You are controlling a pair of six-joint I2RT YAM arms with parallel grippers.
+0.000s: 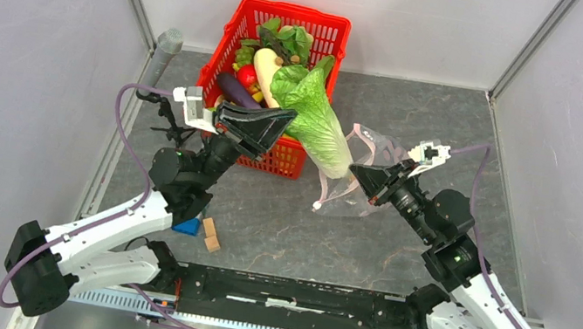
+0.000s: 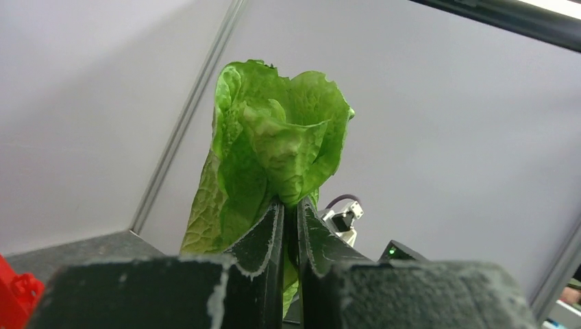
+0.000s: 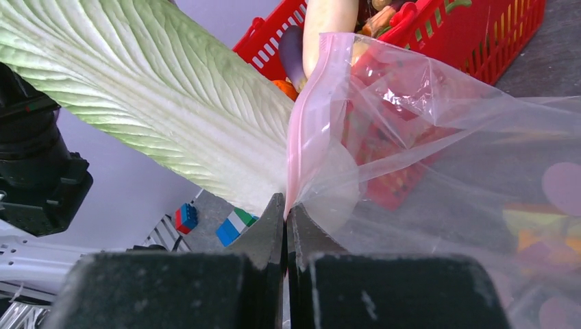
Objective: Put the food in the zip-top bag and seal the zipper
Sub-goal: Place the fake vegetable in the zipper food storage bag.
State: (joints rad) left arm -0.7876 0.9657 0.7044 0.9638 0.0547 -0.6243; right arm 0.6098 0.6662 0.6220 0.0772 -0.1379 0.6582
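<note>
The zip-top bag [image 1: 350,199] hangs from the right gripper above the grey table [image 1: 396,261], right of the red mesh basket [image 1: 294,13]. Its mouth end is lifted towards the napa cabbage [image 1: 317,120]. The cabbage is the biggest piece of food and hangs tilted, with its leafy top over the basket's near right corner and its pale base down at the bag's mouth. The rest of the food is still in the basket: leafy greens [image 1: 287,38], a white radish [image 1: 265,72] and a purple eggplant [image 1: 234,89]. The top view shows the left gripper [image 1: 288,121] at the cabbage's side. Only the left wrist view shows that gripper's fingers [image 2: 270,233] nearly together, clamped on a green leaf of the cabbage [image 2: 274,151]. In the top view the right gripper [image 1: 355,173] holds the plastic. The right wrist view shows it pinched tight on the bag's edge just below the zipper [image 3: 301,137], whose pink strip rises from the fingertips. There the ribbed cabbage base [image 3: 151,89] lies just beside that strip; whether it is inside the mouth I cannot tell. Small coloured blocks [image 1: 198,229] lie on the table by the left arm.
</note>
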